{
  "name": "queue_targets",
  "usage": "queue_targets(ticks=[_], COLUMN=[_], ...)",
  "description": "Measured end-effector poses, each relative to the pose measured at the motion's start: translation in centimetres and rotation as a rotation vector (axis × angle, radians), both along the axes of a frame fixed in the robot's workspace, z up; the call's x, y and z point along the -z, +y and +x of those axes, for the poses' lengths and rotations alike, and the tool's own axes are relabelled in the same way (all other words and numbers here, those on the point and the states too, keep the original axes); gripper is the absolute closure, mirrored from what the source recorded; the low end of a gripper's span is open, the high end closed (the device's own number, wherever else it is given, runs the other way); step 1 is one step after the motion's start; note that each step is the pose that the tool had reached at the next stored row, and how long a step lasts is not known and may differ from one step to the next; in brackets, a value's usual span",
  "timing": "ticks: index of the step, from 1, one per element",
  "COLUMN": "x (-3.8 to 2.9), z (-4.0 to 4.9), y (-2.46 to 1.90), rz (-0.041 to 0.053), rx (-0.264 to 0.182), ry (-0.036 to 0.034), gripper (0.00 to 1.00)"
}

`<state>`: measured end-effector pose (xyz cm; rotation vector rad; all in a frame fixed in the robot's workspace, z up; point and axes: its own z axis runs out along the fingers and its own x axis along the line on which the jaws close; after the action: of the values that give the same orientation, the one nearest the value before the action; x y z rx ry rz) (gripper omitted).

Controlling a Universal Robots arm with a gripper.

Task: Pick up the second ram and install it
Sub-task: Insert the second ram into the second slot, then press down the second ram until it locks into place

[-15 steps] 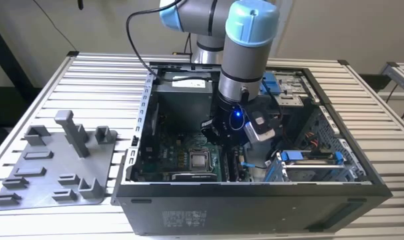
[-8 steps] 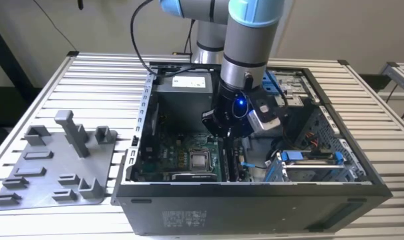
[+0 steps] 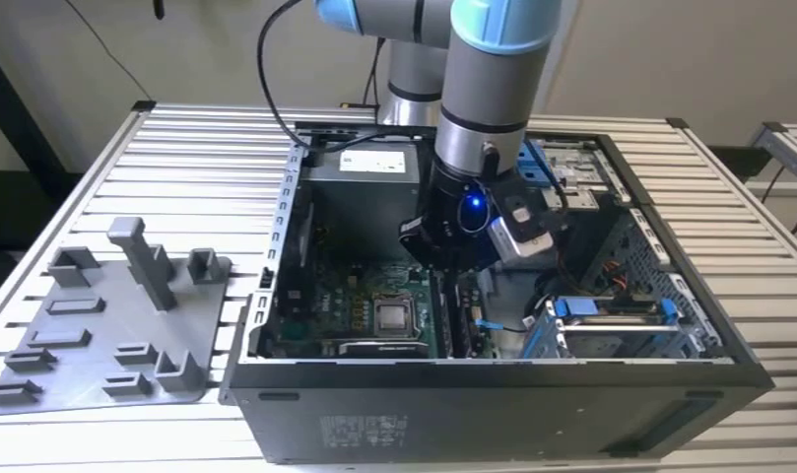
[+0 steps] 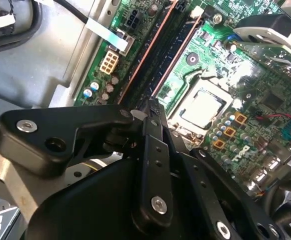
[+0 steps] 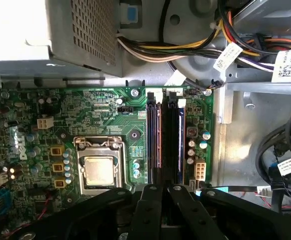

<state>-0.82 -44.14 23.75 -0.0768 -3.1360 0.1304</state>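
My gripper [image 3: 453, 264] is down inside the open computer case [image 3: 503, 414], over the memory slots of the green board [image 5: 85, 110]. In both wrist views its black fingers [image 5: 150, 205] stand close together at the near end of the slots. A thin dark strip, the second ram [image 5: 172, 145], runs edge-on from between the fingertips along the black slot, next to a blue slot [image 5: 153, 145] with copper-coloured edges. My gripper [image 5: 165, 192] [image 4: 149, 107] looks shut on this strip. Whether the strip sits in the slot or just above it is hidden.
The processor socket [image 5: 99, 170] lies beside the slots. The grey power supply [image 5: 45, 30] and a cable bundle [image 5: 185, 50] crowd the far end, and a drive cage [image 3: 609, 325] stands at the exterior view's right. A grey fixture tray [image 3: 109, 335] lies outside the case.
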Motion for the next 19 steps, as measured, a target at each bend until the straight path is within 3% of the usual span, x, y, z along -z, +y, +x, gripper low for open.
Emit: queue_targets(ticks=[19], x=[-0.19], z=[0.0], y=[0.0], rz=[0.0006], rx=[0.0], ry=[0.0], gripper=[0.89])
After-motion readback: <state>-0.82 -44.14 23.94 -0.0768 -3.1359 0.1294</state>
